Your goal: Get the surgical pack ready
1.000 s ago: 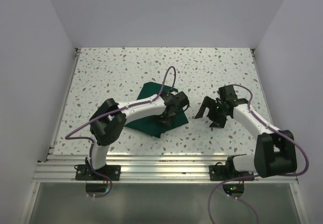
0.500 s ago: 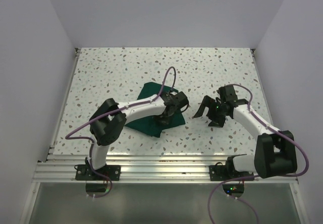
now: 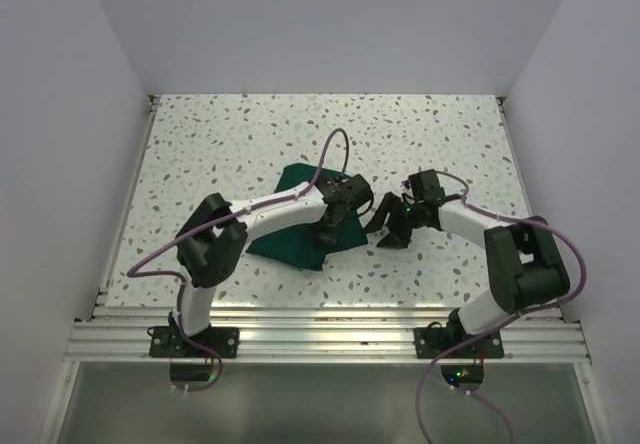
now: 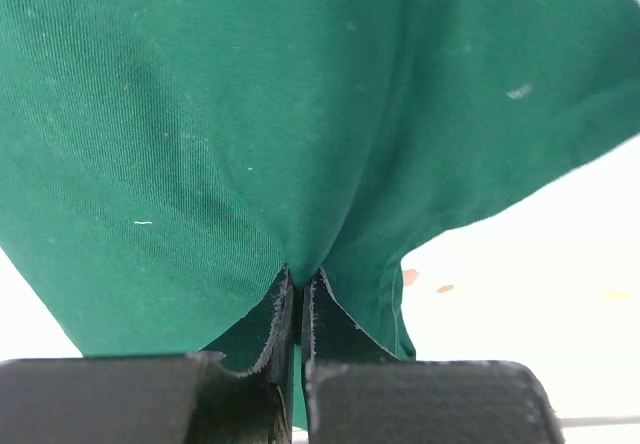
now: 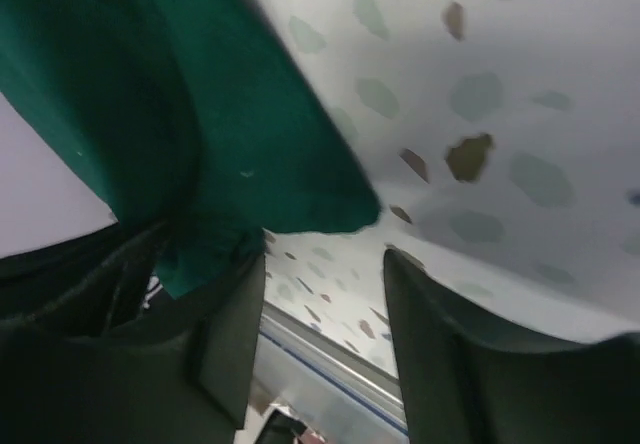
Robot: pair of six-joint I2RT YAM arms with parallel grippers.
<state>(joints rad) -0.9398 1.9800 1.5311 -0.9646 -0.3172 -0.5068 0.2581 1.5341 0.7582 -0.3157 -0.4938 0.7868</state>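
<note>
Speckled table (image 3: 250,134), drape (image 4: 250,114) in left gripper (image 4: 300,294)

Cloth drape (image 3: 288,246): I am seeing it lying on the table (image 3: 230,144), left of the middle, about halfway between the near edge and the far wall.
Left gripper (image 3: 335,226): I am finding it sitting over the drape's right part, pinching a fold of cloth between its fingers.
Right gripper (image 3: 385,232): I am seeing it sitting just right of the left gripper, at the drape's right corner, low over the table.
Left arm (image 3: 270,209): I am seeing it lying across the drape from the near left.
Right arm (image 3: 515,264): I am seeing it bending in from the near right.
</note>
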